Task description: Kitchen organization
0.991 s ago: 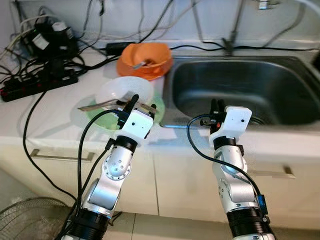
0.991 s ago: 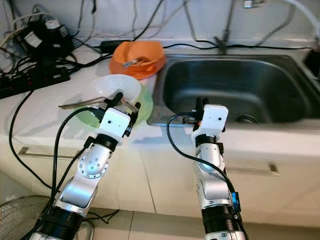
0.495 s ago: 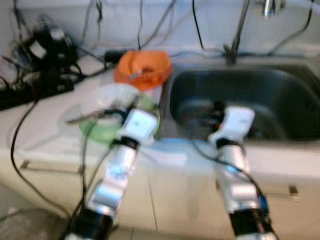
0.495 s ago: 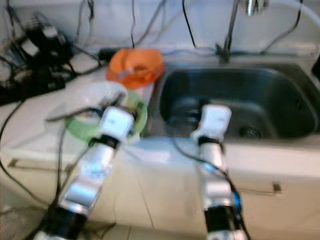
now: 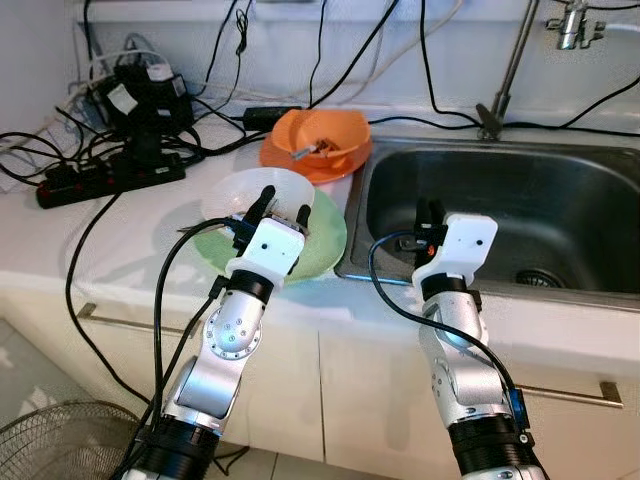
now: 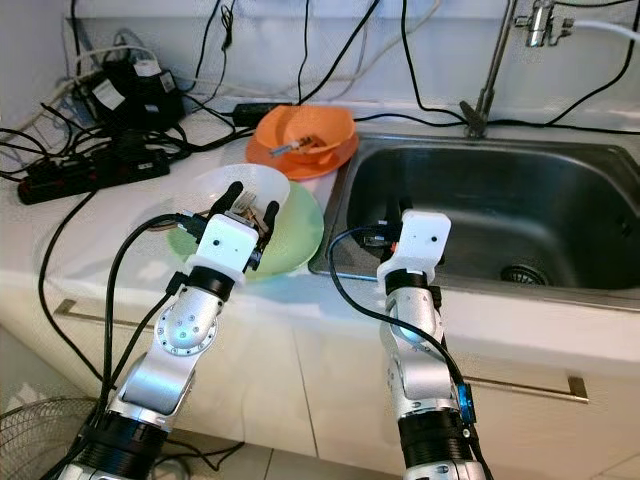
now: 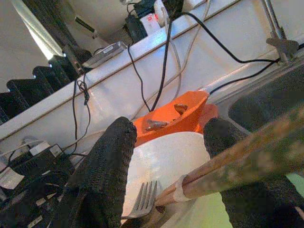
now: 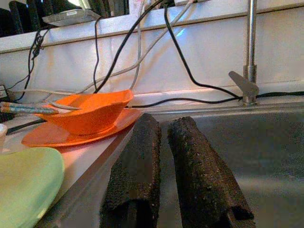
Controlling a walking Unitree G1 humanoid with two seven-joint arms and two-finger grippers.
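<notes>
Counter (image 5: 120,245) w/ 1 sink (image 5: 560,200), 2 orange dishes (image 5: 315,145); left pincer (image 5: 280,205) apart, right pincer (image 5: 430,212) together.

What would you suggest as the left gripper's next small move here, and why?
Probably ease the left gripper down and close on the chopsticks. Its fingers stand open over the white bowl, and the chopsticks and a fork lie across the gap between them.

Left gripper (image 5: 277,205) advanced over white bowl (image 5: 245,192), right one over sink; rest of shift is camera movement.
</notes>
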